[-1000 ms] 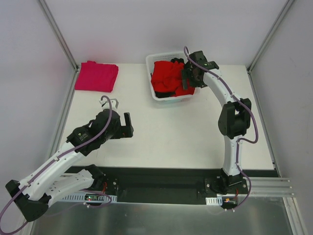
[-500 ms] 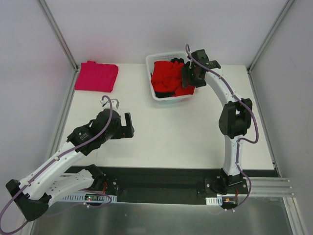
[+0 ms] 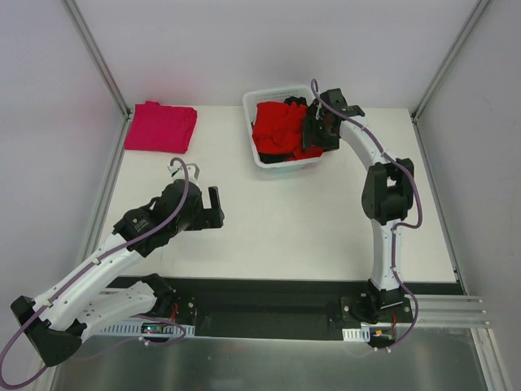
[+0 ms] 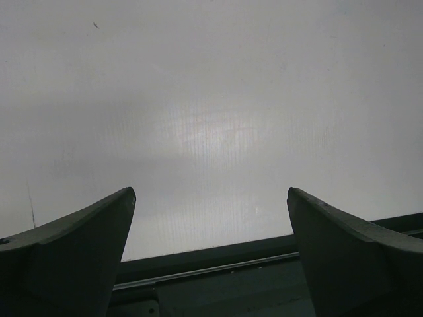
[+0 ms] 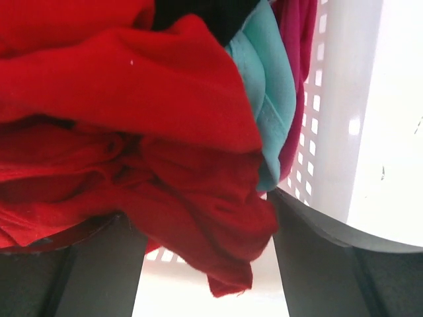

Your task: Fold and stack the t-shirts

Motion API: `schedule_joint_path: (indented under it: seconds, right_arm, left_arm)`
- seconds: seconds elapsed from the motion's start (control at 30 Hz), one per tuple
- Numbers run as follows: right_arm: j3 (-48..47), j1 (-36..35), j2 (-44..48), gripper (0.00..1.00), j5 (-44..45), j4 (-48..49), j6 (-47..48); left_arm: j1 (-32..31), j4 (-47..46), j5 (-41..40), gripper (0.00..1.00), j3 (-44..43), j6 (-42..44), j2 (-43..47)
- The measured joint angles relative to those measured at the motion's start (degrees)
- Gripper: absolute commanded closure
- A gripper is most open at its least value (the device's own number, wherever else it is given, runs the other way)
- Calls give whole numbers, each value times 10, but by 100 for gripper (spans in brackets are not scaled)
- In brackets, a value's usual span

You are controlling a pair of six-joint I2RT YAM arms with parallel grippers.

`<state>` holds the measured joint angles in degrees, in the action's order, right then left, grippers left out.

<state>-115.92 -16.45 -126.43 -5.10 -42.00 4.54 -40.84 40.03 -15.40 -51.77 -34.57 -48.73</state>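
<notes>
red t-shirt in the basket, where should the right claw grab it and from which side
The red t-shirt tops the heap; likely grip its bunched fold at the right edge, from above by the basket wall, since that fold hangs between the fingers of the open right claw.

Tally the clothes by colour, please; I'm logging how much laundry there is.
Red garment: 1, in the basket
Magenta-pink: 2, folded shirt on the table, magenta cloth in the basket
Teal garment: 1, in the basket
Black garment: 1, in the basket
Total: 5
</notes>
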Motion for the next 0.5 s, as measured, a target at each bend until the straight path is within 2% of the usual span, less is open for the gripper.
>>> schedule_joint_path:
  seconds: [0.2,0.5]
  right_arm:
    - [12,9,-7,30,5,21,-10]
    - [61,47,15,32,97,32,-42]
  left_arm:
    - [0,2,0,1,-4,0,0]
    - [0,10,0,1,-6,-4,0]
